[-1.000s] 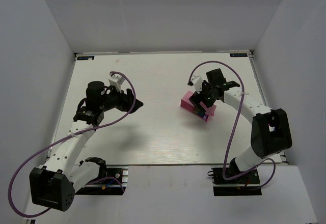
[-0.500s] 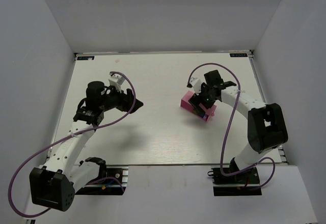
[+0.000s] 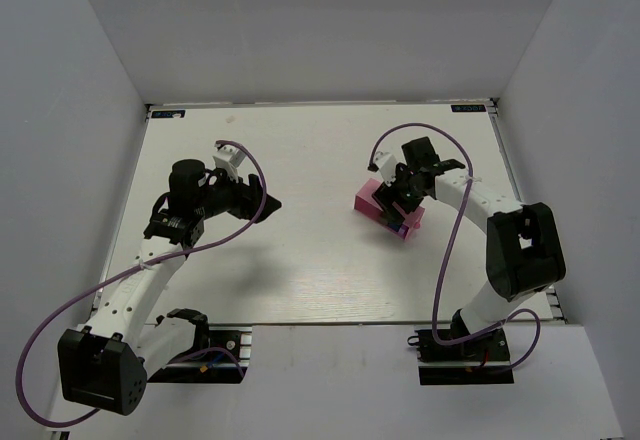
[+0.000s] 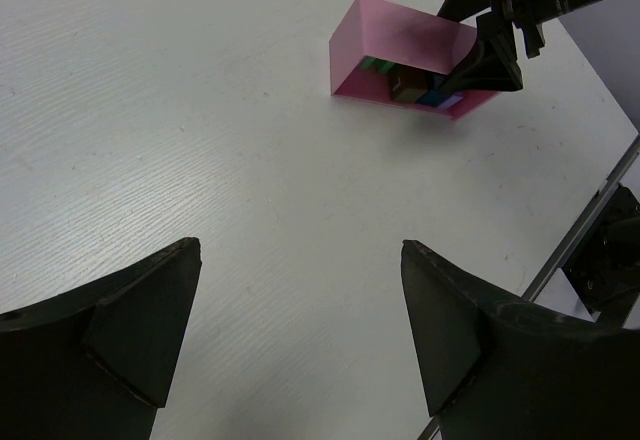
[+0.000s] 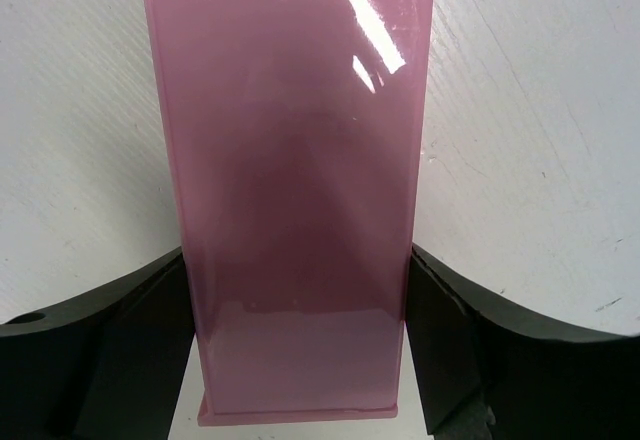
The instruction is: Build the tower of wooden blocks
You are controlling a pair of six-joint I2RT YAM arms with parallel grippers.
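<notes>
The pink tray (image 3: 370, 200) lies tipped on its side at the table's middle right. In the left wrist view its open side (image 4: 400, 40) shows several wood blocks (image 4: 410, 82), green, brown and blue, packed inside; no standing tower is in view. My right gripper (image 3: 398, 203) is over the tray, and in the right wrist view (image 5: 295, 260) its two fingers press the tray's glossy pink back (image 5: 290, 140) from both sides. My left gripper (image 3: 272, 203) is open and empty above bare table, left of the tray; it also shows in the left wrist view (image 4: 300, 250).
The white table (image 3: 300, 260) is enclosed by grey walls on three sides. A metal rail runs along the table's right edge (image 4: 590, 220). A purple cable (image 3: 455, 250) loops beside the right arm.
My right arm has shifted its elbow and wrist slightly while staying on the tray. The tray has hardly moved. My left arm has not moved.
</notes>
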